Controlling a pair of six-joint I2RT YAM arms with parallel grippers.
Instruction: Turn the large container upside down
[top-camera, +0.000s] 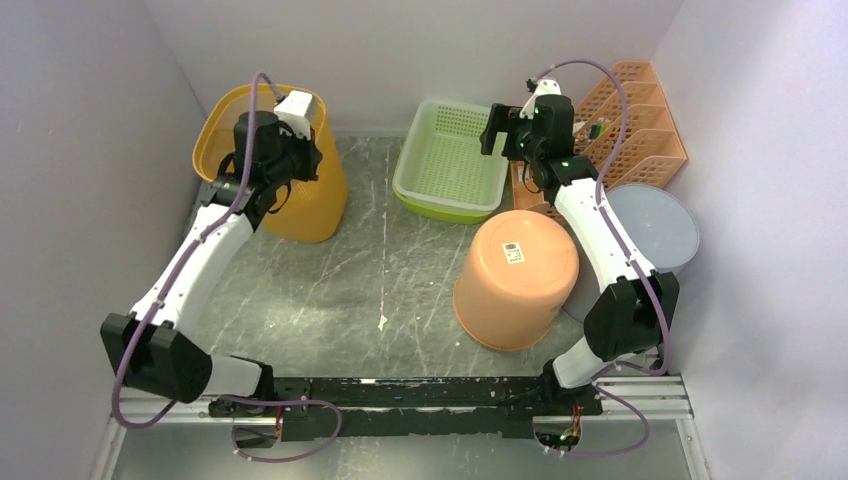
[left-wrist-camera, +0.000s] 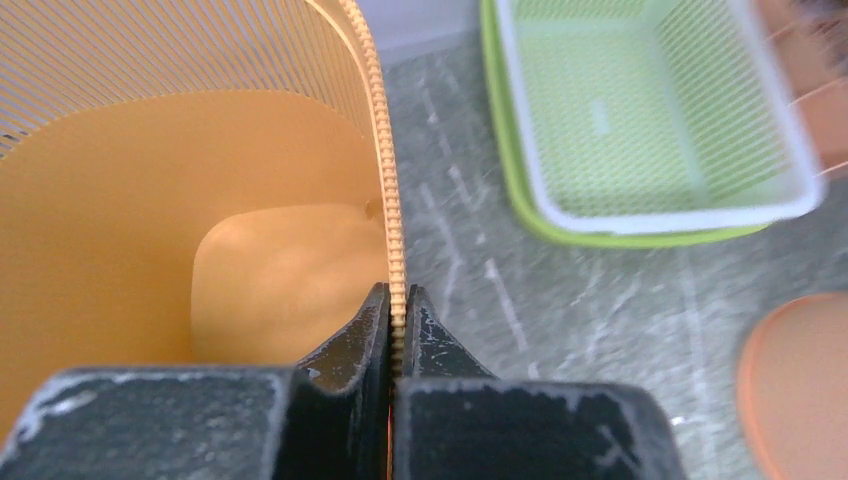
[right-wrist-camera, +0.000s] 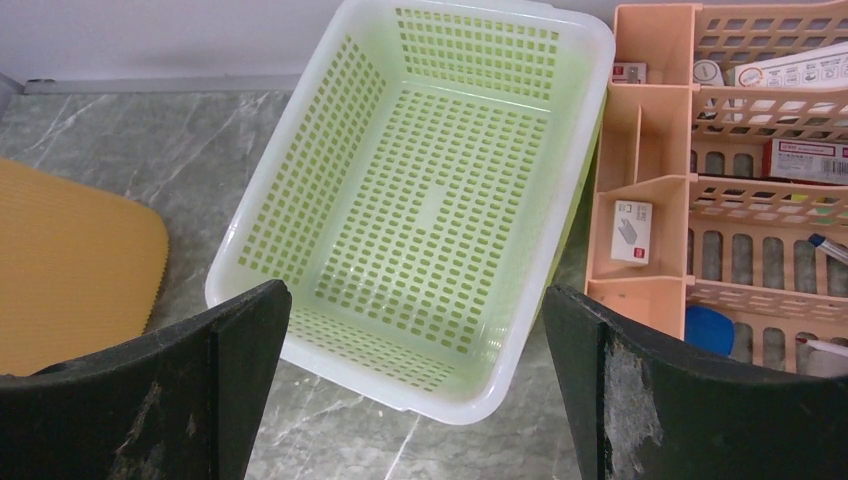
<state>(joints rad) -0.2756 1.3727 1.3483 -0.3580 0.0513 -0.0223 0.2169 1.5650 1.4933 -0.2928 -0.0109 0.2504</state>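
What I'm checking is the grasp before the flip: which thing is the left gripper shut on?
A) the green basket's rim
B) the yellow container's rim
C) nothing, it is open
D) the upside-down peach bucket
B: in the left wrist view the left gripper pinches the ribbed rim of the yellow container, with the green basket lying apart from it on the table.

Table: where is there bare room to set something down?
Bare table in the middle, bordered by yellow bin, green basket and orange tub, running to the near edge. Far right is crowded: organizer, grey lid, tub.
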